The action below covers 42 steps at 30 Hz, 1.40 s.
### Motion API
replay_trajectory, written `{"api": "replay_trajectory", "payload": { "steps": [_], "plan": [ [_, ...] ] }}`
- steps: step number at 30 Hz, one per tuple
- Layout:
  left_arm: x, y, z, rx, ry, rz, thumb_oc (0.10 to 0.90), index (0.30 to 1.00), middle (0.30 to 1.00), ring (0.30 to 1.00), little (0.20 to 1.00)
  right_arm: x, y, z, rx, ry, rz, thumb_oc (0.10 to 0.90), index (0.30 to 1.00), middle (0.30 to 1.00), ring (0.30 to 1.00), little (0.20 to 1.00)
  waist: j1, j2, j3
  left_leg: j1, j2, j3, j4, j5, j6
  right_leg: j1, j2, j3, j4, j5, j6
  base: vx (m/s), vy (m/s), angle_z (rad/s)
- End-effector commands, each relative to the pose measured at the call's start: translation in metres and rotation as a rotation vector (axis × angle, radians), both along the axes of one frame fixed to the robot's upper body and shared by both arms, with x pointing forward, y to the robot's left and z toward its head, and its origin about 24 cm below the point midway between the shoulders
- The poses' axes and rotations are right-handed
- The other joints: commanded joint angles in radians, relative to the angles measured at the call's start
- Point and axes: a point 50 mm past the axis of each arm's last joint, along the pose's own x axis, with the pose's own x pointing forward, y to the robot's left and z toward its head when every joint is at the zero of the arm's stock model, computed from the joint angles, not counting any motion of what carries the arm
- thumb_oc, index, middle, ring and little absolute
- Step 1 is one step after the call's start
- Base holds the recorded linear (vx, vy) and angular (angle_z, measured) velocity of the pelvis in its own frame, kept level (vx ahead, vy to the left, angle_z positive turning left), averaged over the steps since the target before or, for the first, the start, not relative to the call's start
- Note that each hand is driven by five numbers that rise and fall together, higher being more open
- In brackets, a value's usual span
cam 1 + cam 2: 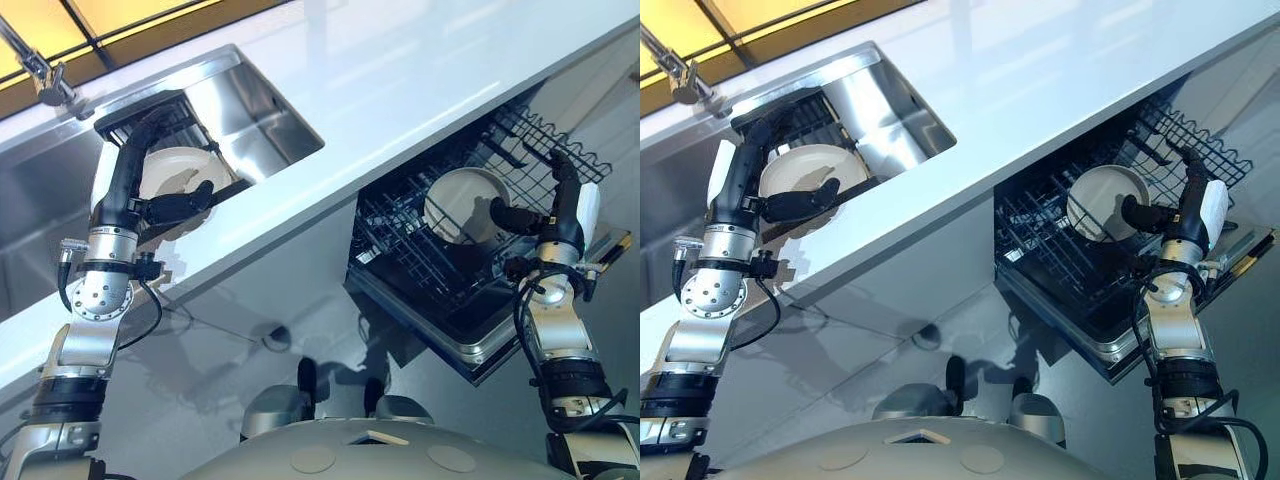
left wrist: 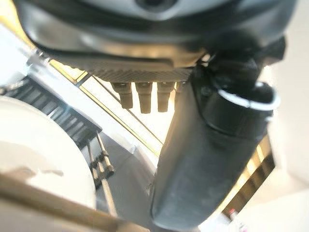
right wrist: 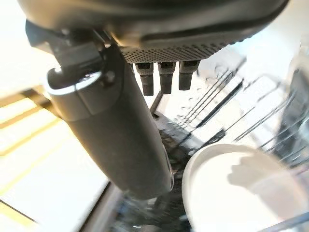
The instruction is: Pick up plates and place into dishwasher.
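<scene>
Left hand (image 1: 170,205): at the sink (image 1: 255,120), thumb across the face of a white plate (image 1: 185,170) lying face up in the black sink rack (image 1: 150,115); fingers behind the rim, so I cannot tell whether they grip.
Right hand (image 1: 545,215): thumb at the edge of a second plate (image 1: 460,205) lying face up in the dishwasher rack (image 1: 440,260); fingers straight, loose, clamped on nothing.
How they lie: each plate nearly flat, face up, rim exposed for a pinch.
Bench (image 1: 400,70): white, between sink and dishwasher.
Judgement: one plate loaded, one left to lift.
</scene>
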Motion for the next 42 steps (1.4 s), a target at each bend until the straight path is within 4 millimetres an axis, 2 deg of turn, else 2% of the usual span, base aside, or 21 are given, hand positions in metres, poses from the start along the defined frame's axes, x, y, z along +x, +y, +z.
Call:
{"api": "replay_trajectory", "payload": {
  "steps": [1, 3, 6, 9, 11, 14, 19, 25, 27, 29, 36, 42],
  "plan": [
    [0.007, 0.042, 0.036, 0.137, -0.113, 0.183, 0.8, 0.9, 0.9, 0.9, 0.9, 0.005, 0.019, 0.039, 0.143, -0.202, 0.336, 0.8, 0.9, 0.9, 0.9, 0.9, -0.018, 0.007, -0.119, 0.063, -0.028, 0.042, 0.008, -0.159, -0.012, -0.062, 0.01, -0.063, 0.062, -0.046, 0.069, -0.04, 0.053, -0.18],
    [0.005, 0.054, 0.036, 0.15, -0.088, 0.237, 0.8, 0.9, 0.9, 0.9, 0.9, 0.002, 0.028, 0.027, 0.247, -0.149, 0.485, 0.8, 0.9, 0.9, 0.9, 0.9, -0.029, 0.009, -0.122, 0.06, -0.028, 0.051, 0.007, -0.158, -0.01, -0.068, 0.008, -0.063, 0.065, -0.045, 0.07, -0.04, 0.055, -0.15],
    [0.0, 0.075, 0.039, 0.203, -0.041, 0.329, 0.8, 0.9, 0.9, 0.9, 0.9, -0.006, 0.048, 0.006, 0.51, -0.061, 0.779, 0.8, 0.9, 0.9, 0.9, 0.9, -0.047, 0.011, -0.127, 0.057, -0.03, 0.064, 0.007, -0.158, -0.007, -0.077, 0.005, -0.058, 0.067, -0.042, 0.073, -0.03, 0.054, -0.12],
    [-0.004, 0.096, 0.042, 0.295, 0.02, 0.415, 0.8, 0.9, 0.9, 0.9, 0.9, -0.016, 0.066, -0.014, 0.653, 0.033, 0.983, 0.8, 0.9, 0.9, 0.9, 0.9, -0.06, 0.016, -0.132, 0.051, -0.032, 0.079, 0.006, -0.156, -0.006, -0.085, 0.002, -0.056, 0.067, -0.037, 0.079, -0.02, 0.067, -0.06],
    [-0.005, 0.111, 0.049, 0.319, 0.061, 0.468, 0.8, 0.9, 0.9, 0.9, 0.9, -0.022, 0.075, -0.024, 0.706, 0.076, 1.059, 0.8, 0.9, 0.9, 0.9, 0.9, -0.071, 0.021, -0.132, 0.045, -0.036, 0.085, 0.006, -0.155, -0.002, -0.093, 0.001, -0.048, 0.067, -0.033, 0.082, -0.03, 0.08, -0.2],
    [-0.005, 0.122, 0.053, 0.323, 0.102, 0.519, 0.8, 0.9, 0.9, 0.9, 0.9, -0.027, 0.086, -0.032, 0.699, 0.139, 1.117, 0.8, 0.9, 0.9, 0.9, 0.9, -0.079, 0.025, -0.13, 0.041, -0.042, 0.09, 0.006, -0.154, 0.003, -0.101, -0.003, -0.038, 0.071, -0.03, 0.088, -0.02, 0.074, -0.19],
    [-0.007, 0.134, 0.055, 0.322, 0.155, 0.566, 0.8, 0.9, 0.9, 0.9, 0.9, -0.036, 0.093, -0.045, 0.601, 0.284, 1.171, 0.8, 0.9, 0.9, 0.9, 0.9, -0.085, 0.027, -0.123, 0.038, -0.048, 0.092, 0.006, -0.153, 0.012, -0.114, -0.008, -0.025, 0.092, -0.032, 0.096, -0.01, 0.061, -0.05],
    [-0.005, 0.145, 0.064, 0.313, 0.201, 0.596, 0.8, 0.9, 0.9, 0.9, 0.9, -0.051, 0.101, -0.075, 0.53, 0.5, 1.186, 0.8, 0.9, 0.9, 0.9, 0.9, -0.088, 0.024, -0.11, 0.035, -0.056, 0.088, 0.008, -0.152, 0.02, -0.141, -0.018, -0.02, 0.14, -0.031, 0.108, 0.01, 0.064, -0.12],
    [-0.002, 0.146, 0.07, 0.311, 0.209, 0.598, 0.8, 0.9, 0.9, 0.9, 0.9, -0.058, 0.105, -0.089, 0.446, 0.599, 1.188, 0.8, 0.9, 0.9, 0.9, 0.9, -0.088, 0.022, -0.101, 0.034, -0.059, 0.089, 0.013, -0.155, 0.025, -0.153, -0.023, -0.021, 0.159, -0.03, 0.112, 0.03, 0.096, -0.1],
    [0.001, 0.146, 0.073, 0.311, 0.209, 0.596, 0.8, 0.9, 0.9, 0.9, 0.9, -0.061, 0.105, -0.095, 0.403, 0.649, 1.175, 0.8, 0.9, 0.9, 0.9, 0.9, -0.088, 0.021, -0.096, 0.034, -0.061, 0.089, 0.015, -0.157, 0.026, -0.157, -0.025, -0.022, 0.166, -0.031, 0.114, 0.03, 0.072, -0.04],
    [0.017, 0.141, 0.093, 0.279, 0.235, 0.567, 0.8, 0.9, 0.9, 0.9, 0.9, -0.077, 0.094, -0.125, -0.01, 0.881, 1.1, 0.8, 0.9, 0.9, 0.9, 0.9, -0.087, 0.018, -0.055, 0.026, -0.066, 0.09, 0.028, -0.166, 0.032, -0.185, -0.036, -0.033, 0.186, -0.028, 0.123, 0.03, 0.086, -0.05],
    [0.031, 0.134, 0.104, 0.184, 0.253, 0.514, 0.8, 0.9, 0.9, 0.9, 0.9, -0.08, 0.081, -0.141, -0.179, 0.932, 0.97, 0.8, 0.9, 0.9, 0.9, 0.9, -0.084, 0.019, -0.018, 0.002, -0.072, 0.099, 0.046, -0.175, 0.042, -0.221, -0.041, -0.025, 0.194, -0.012, 0.135, 0.03, 0.067, -0.08]
  ]
}}
